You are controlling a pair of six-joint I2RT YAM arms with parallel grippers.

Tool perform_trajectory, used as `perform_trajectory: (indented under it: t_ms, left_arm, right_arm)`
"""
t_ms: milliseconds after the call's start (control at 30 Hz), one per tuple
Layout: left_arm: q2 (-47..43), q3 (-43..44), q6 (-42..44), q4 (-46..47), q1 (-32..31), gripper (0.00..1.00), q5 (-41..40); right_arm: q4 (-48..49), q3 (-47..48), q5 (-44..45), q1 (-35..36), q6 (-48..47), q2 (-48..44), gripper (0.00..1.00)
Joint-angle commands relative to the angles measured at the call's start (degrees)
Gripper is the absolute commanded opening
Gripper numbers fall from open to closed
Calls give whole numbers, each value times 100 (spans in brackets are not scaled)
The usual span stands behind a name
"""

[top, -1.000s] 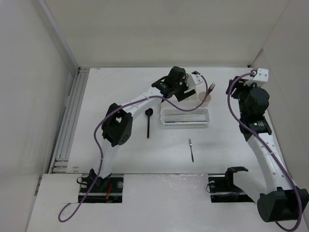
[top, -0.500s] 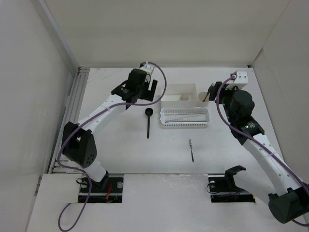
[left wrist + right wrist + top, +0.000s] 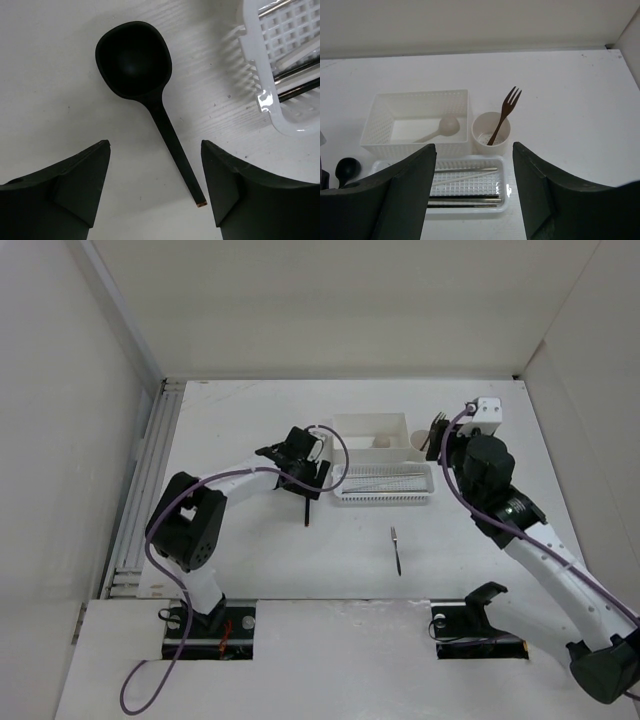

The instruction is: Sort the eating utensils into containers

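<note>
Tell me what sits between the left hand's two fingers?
The black spoon lies there, its handle between the left hand's open fingers, touching neither; the left wrist view shows it.

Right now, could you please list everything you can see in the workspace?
Spoons: two, black spoon on table left of tray, beige spoon in box.
Forks: two, brown fork standing in cup, dark fork on table, near side of tray.
Chopsticks: several, pale and dark, in tray.
Box: one, white, behind tray.
Cup: one, pale, right of box.
Tray: one, white, mid-table.
Left gripper: one, black, open above black spoon.
Right gripper: one, black, open, holding nothing, right side.
</note>
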Motion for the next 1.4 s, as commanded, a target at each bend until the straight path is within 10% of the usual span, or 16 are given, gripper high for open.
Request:
perform_trajectory:
  t_ms: [0, 233, 467, 900, 1367]
  left_arm:
    - [160, 22, -104, 363, -47, 69, 43]
    - [214, -268, -52, 601, -47, 46, -212]
    - [284, -163, -52, 417, -47, 0, -151]
    - [38, 873, 782, 21, 401, 0, -1002]
    - [1320, 3810, 3479, 871, -644, 0, -828]
  right_arm:
    - [-124, 263, 441, 40, 73, -276, 68]
    - [-282, 263, 696, 40, 73, -435, 68]
    - [-282, 263, 697, 40, 186, -382, 68]
    - [480, 115, 750, 40, -68, 40, 69]
    - [1942, 246, -2212, -1955, -419, 928, 69]
